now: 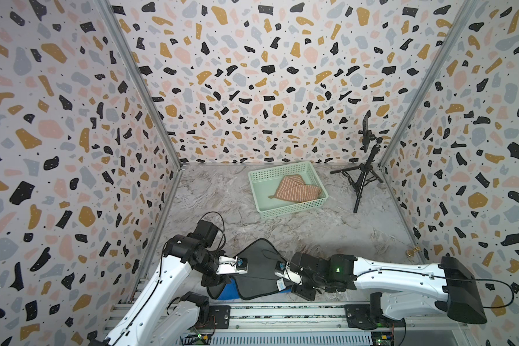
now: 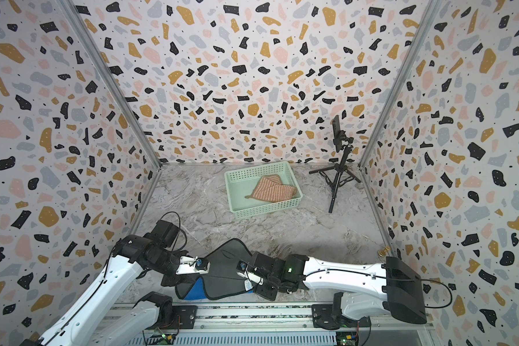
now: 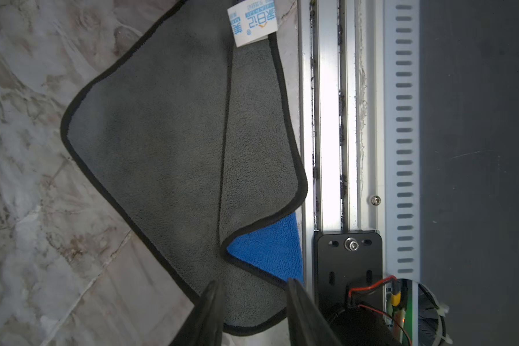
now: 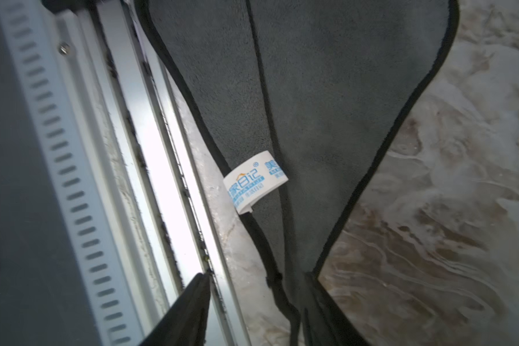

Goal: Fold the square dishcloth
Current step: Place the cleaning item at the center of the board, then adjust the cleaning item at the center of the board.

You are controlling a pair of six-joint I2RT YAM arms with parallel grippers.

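While the grey dishcloth (image 1: 252, 281), part-folded with blue showing, lies just beside the aluminium rail (image 3: 327, 119), my left pincer (image 3: 252, 281) and right pincer (image 4: 256, 274) straddle its corners, jaws parted; a green basket (image 1: 294, 209) holding a striped cloth (image 1: 297, 188) and a tripod (image 1: 361, 182) stand well beyond.

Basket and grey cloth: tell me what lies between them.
Nothing: only bare marble tabletop separates the basket from the grey cloth, as both top views show.
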